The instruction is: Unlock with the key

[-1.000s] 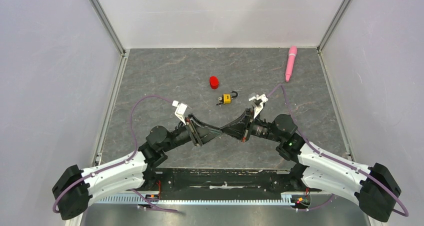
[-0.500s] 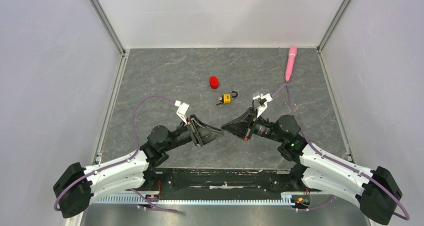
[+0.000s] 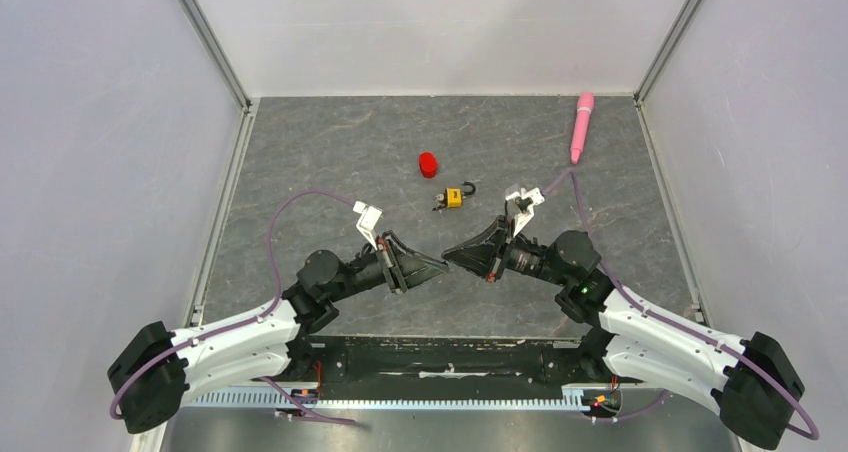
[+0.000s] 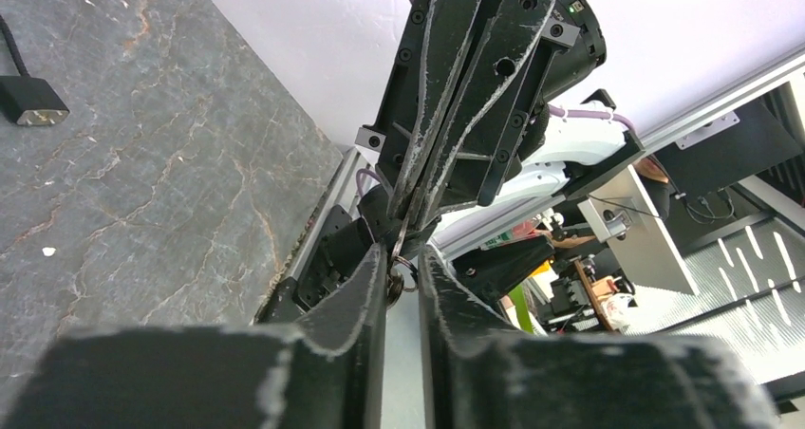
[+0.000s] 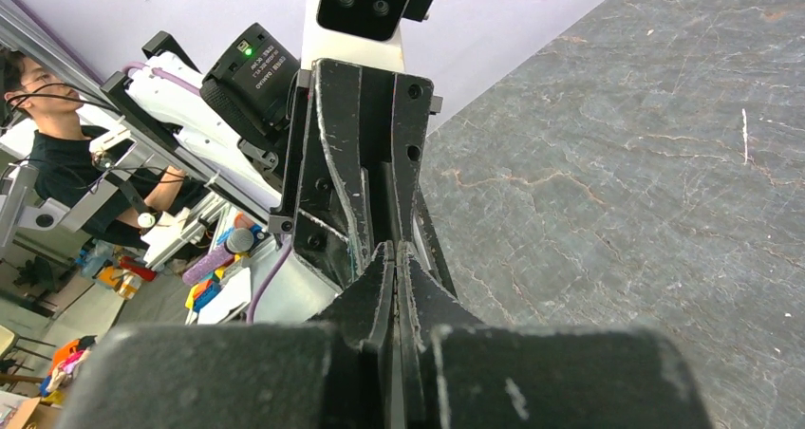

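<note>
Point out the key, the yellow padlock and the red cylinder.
key (image 4: 402, 253), left wrist view, blade above its ring
yellow padlock (image 3: 454, 198), top external view, its body
red cylinder (image 3: 428, 164), top external view, its top face

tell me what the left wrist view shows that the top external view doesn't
Only the left wrist view: the tiny silvery metal key, its blade apparently pinched in the right gripper's shut tips and its ring hanging between the left gripper's parted fingers.
Only the top external view: the small yellow padlock, a red cylinder and a pink pen-shaped stick.
Both: the two grippers tip to tip above the grey stone-patterned table.
</note>
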